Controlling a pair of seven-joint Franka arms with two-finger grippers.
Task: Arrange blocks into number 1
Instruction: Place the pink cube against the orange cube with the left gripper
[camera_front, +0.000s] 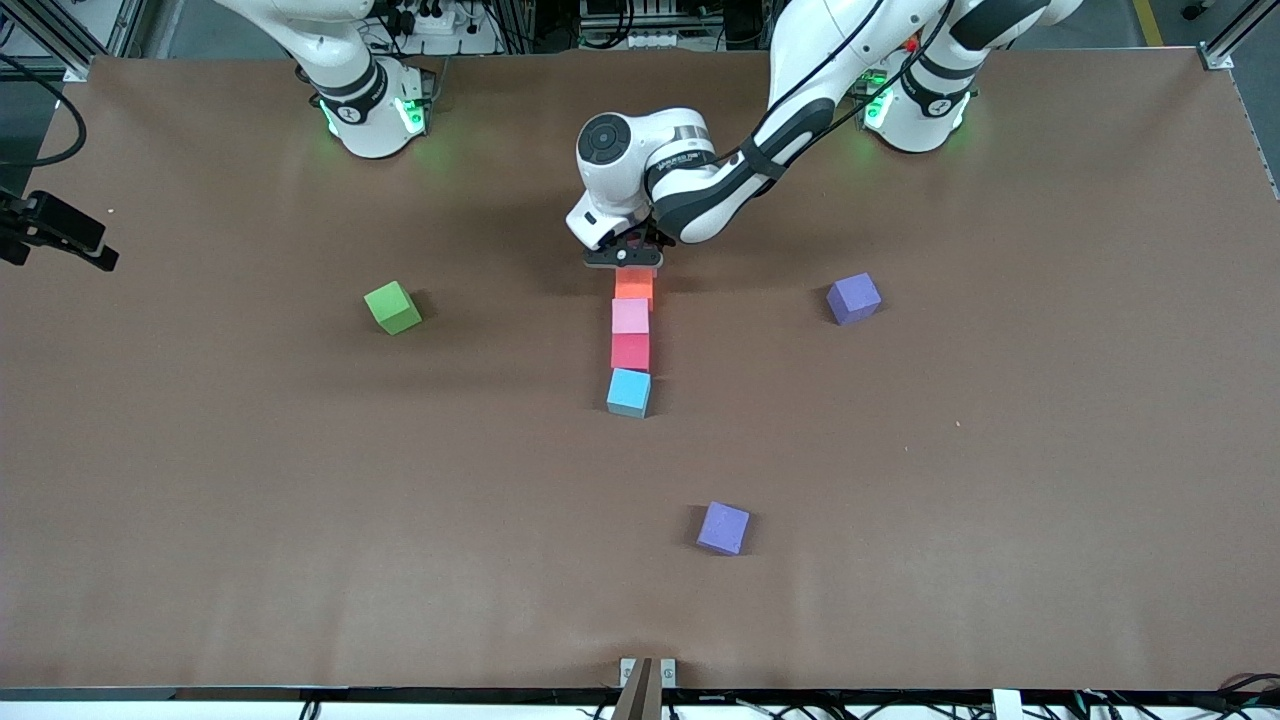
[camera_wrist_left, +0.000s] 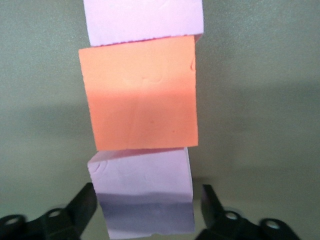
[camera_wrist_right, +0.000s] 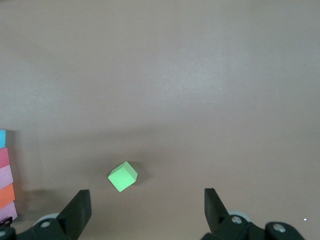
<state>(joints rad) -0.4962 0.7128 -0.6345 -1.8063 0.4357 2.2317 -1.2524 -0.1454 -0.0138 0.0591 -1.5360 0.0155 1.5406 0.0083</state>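
Note:
Five blocks lie in a straight row at mid-table. From the front camera end they run light blue (camera_front: 628, 392), red (camera_front: 630, 351), pink (camera_front: 630, 316), orange (camera_front: 633, 286). The second pink block (camera_wrist_left: 142, 175) ends the row beside the orange block (camera_wrist_left: 140, 95); in the front view the left gripper (camera_front: 622, 258) covers it. That left gripper (camera_wrist_left: 147, 200) is open, its fingers standing on either side of this pink block with small gaps. My right gripper (camera_wrist_right: 147, 205) hangs open and empty above the table, at the left edge of the front view.
A green cube (camera_front: 392, 307) sits toward the right arm's end of the table, below the right gripper as the green cube (camera_wrist_right: 123, 176). One purple cube (camera_front: 853, 298) lies toward the left arm's end, another purple cube (camera_front: 723, 528) nearer the front camera.

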